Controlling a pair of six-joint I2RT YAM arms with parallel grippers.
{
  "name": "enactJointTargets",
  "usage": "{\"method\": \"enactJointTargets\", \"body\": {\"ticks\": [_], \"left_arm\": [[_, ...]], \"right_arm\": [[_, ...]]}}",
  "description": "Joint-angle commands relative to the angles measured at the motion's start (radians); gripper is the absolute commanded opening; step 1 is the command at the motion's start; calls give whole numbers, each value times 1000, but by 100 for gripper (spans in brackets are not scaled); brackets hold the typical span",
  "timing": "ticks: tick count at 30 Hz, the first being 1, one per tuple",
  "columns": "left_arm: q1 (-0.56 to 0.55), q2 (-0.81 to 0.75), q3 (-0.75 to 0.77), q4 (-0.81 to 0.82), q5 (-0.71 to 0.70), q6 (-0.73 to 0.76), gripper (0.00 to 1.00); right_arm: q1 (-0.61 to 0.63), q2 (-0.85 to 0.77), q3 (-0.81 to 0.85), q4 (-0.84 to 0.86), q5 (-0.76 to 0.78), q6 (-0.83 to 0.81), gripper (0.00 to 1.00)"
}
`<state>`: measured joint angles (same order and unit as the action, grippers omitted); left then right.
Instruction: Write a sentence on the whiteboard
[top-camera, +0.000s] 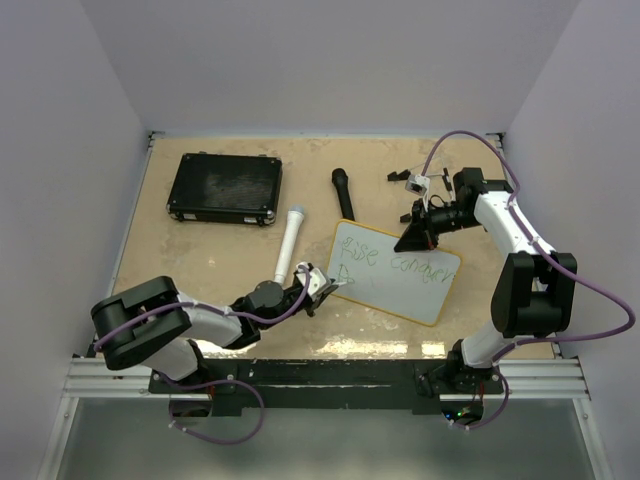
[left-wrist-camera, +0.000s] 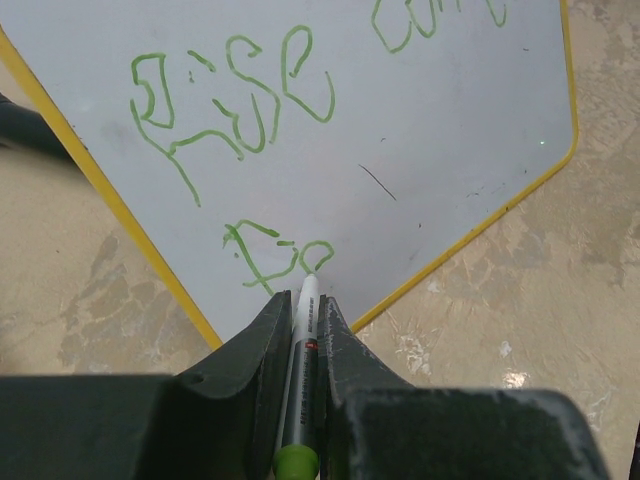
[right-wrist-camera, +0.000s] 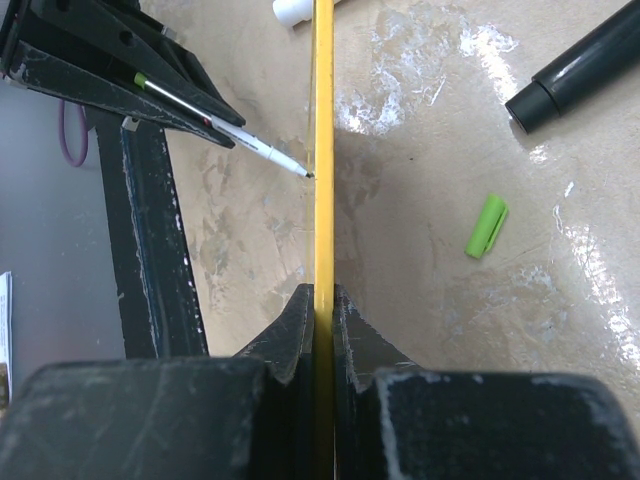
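Observation:
The whiteboard (top-camera: 405, 285) with a yellow rim sits right of centre, tilted. Green handwritten words (top-camera: 392, 262) run across it, with a second line begun lower left (left-wrist-camera: 275, 255). My left gripper (top-camera: 322, 287) is shut on a green marker (left-wrist-camera: 303, 345) whose tip touches the board (left-wrist-camera: 420, 140) at the end of the second line. My right gripper (top-camera: 416, 238) is shut on the board's far rim (right-wrist-camera: 323, 150), seen edge-on between its fingers. The marker (right-wrist-camera: 255, 150) also shows in the right wrist view, touching the board.
A black case (top-camera: 224, 188) lies at the back left. A white cylinder (top-camera: 290, 243) and a black cylinder (top-camera: 343, 192) lie between the case and the board. A green cap (right-wrist-camera: 487, 226) lies on the table beyond the board. Small black parts (top-camera: 400, 177) lie at the back.

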<state>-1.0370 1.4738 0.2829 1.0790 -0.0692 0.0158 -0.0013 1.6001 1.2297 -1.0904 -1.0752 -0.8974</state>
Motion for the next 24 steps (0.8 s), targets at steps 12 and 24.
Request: {"method": "enactJointTargets", "body": {"ticks": [12,24], "left_arm": [[14,71,70,4,46,-40,0],[12,-116,48,-71,60,-42,0]], "right_arm": [[4,-25,-7,44,-20,-51,0],[4,-25,-9,43,-19,-52,0]]}}
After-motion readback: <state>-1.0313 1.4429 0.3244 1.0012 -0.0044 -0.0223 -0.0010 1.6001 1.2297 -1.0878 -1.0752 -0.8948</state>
